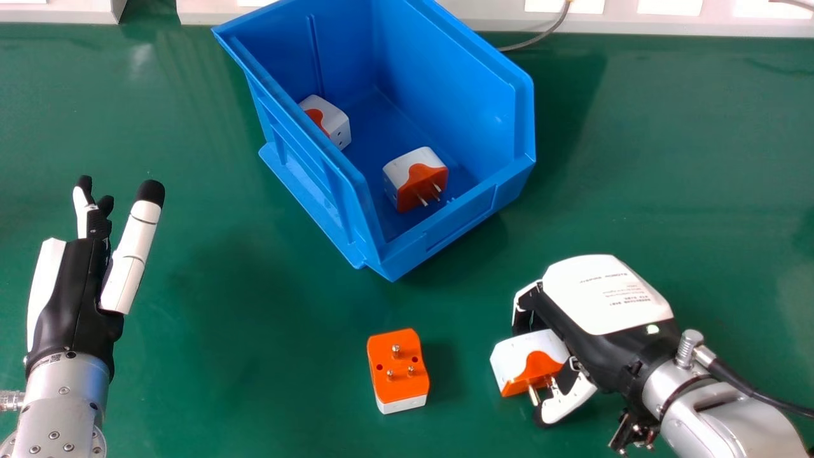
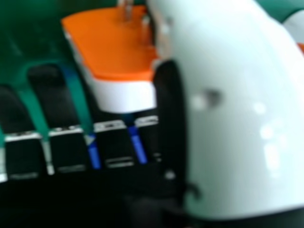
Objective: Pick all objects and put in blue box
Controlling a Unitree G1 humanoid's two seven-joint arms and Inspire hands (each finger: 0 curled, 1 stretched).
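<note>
your right hand [image 1: 604,296] is clamping a white-and-orange plug [image 1: 520,358] between thumb and curled fingers, small print showing on its back. an orange-topped plug [image 1: 397,356] is lying leftward, prongs up. your left hand [image 1: 73,305] is pointing forward, fingers extended. beyond, the blue box [image 1: 445,57] is holding two more plugs [image 1: 407,166].

The green table [image 1: 668,191] is viewed forward and down from the robot's head, at moderate range; from the right hand [image 1: 601,299], its thumb [image 2: 237,114] is viewed very closely; the held plug adapter [image 2: 111,47] is shared by both views.
</note>
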